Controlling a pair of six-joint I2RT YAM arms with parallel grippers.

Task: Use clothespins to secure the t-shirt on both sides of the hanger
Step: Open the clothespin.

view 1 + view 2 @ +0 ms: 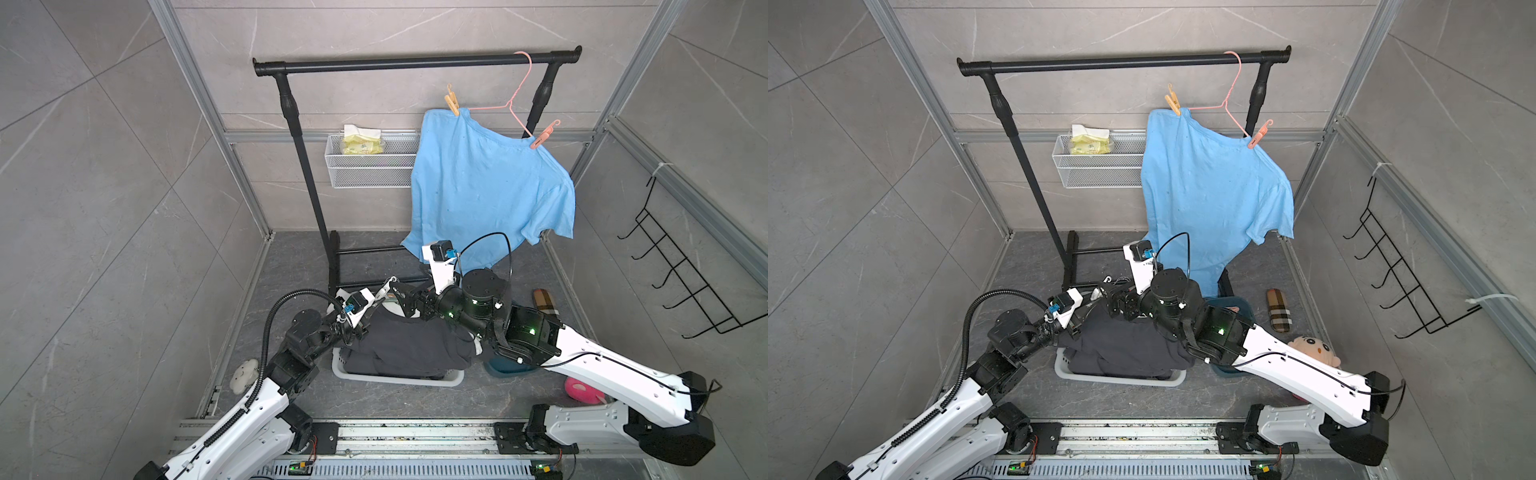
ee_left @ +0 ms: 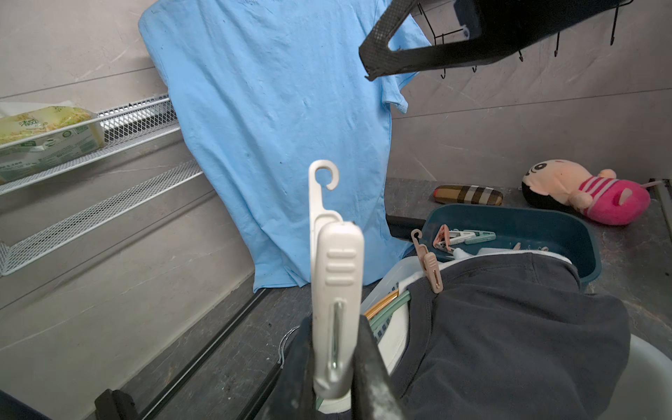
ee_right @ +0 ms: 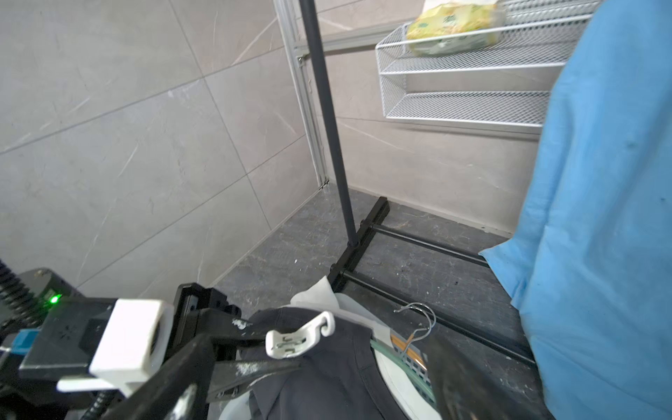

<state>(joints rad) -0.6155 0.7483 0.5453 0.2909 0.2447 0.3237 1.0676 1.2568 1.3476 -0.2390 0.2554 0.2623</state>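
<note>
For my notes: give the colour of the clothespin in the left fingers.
Off-white; the clothespin shows best in the left wrist view.

Bright, even light; sharp top views, soft close foregrounds.
The scene is lit diffusely from above, and only faint shadows are cast on the grey floor. The aluminium rails are splayed outward by wide-angle perspective in both top views. The fingers of the right gripper are blurred in its wrist view.
</note>
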